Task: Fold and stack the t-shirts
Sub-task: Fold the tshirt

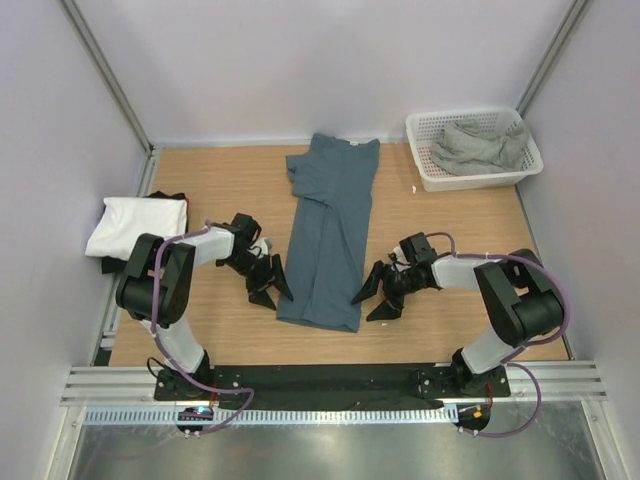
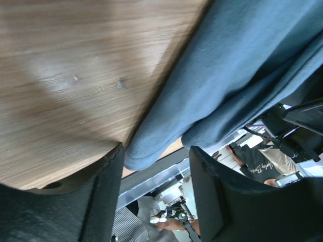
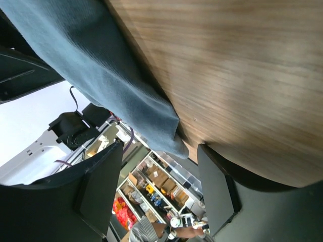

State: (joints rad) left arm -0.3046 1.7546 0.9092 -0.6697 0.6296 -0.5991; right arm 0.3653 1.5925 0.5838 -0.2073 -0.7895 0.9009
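The slate-blue t-shirt (image 1: pixel 328 235) lies as a long strip in the middle of the table (image 1: pixel 200 190), with the collar far and the hem near. The left gripper (image 1: pixel 272 290) and the right gripper (image 1: pixel 372 302) sit low at the two hem corners, both spread wide and holding nothing. I think each must pinch all layers of its corner, then both lift together toward the collar. Bare wood shows on both sides. The white t-shirt (image 1: pixel 135 225) is at the left edge and the basket (image 1: pixel 478 180) in the far right corner.

a robotics lab test cell: a wood-topped table (image 1: pixel 220 190) walled by pale panels (image 1: pixel 300 60) on aluminium posts (image 1: pixel 106 75), robot arms (image 1: pixel 160 290) bolted to a metal rail (image 1: pixel 110 386); past its edge, stocked shelves (image 3: pixel 157 182) and a person (image 2: pixel 263 162).
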